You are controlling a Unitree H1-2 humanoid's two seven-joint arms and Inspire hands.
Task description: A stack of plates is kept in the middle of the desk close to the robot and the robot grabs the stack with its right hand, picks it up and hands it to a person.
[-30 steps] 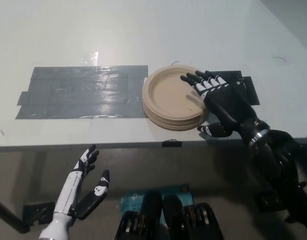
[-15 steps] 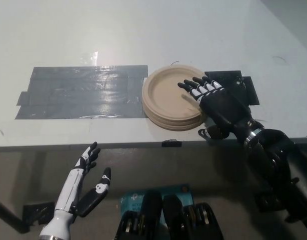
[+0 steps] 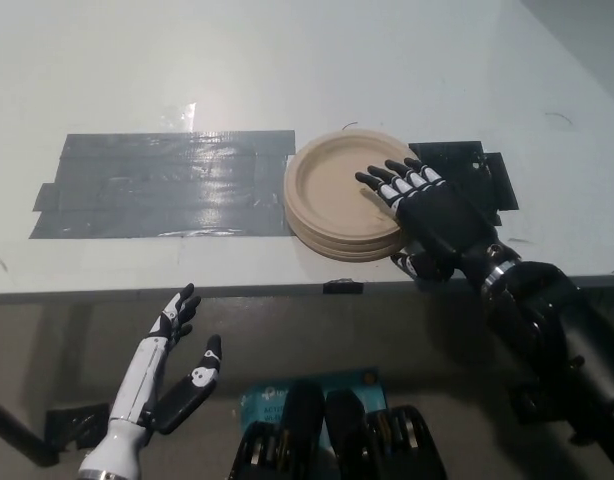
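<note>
The black right hand lies spread over the near right rim of the stack of plates by the desk edge, not yet clamped, while the white left hand hangs open below.

A white tabletop carries a stack of tan plates near its front edge, between grey tape strips and a black tape patch.

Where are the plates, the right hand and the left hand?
plates (image 3: 332, 195), head view, bare middle of the top plate.
right hand (image 3: 432, 215), head view, back of the hand.
left hand (image 3: 167, 365), head view, palm.
</note>
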